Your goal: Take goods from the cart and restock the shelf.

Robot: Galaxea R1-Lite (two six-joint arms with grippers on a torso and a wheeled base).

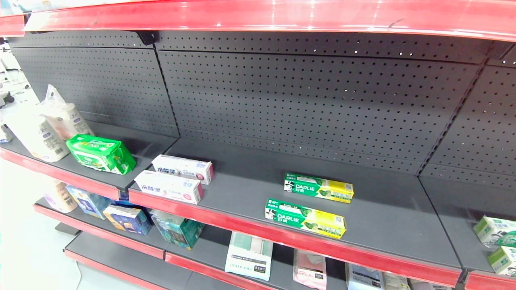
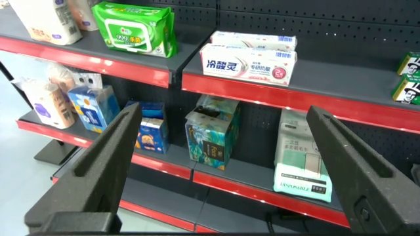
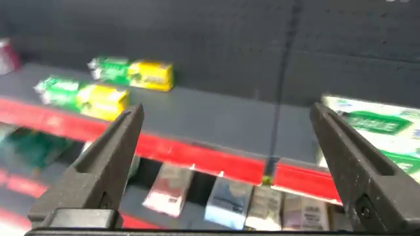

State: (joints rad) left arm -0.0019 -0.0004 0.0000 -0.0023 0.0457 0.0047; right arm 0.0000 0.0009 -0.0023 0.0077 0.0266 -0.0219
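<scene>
Left claw (image 2: 223,110): fingers spread wide, nothing held, facing the lower tiers. Right claw (image 3: 226,108): equally wide, empty, facing the middle shelf (image 1: 387,217).

In the head view, the shelf's red lip (image 1: 238,224) runs from centre left down to lower right. Just behind it lie the front white box (image 1: 169,186), left of centre, and the front green box (image 1: 305,218), centre, its end close to the lip. A rear white box (image 1: 182,166) and a rear green box (image 1: 318,187) lie one row back.

Bare deck lies between the white and green pairs, and more right of the green pair up to the cartons (image 1: 496,231) at the right edge. Wipes (image 1: 100,153) and plastic-wrapped packs sit at far left. Behind everything the deck is bare to the pegboard (image 1: 314,100). The upper lip (image 1: 282,16) crosses the frame's top.
</scene>
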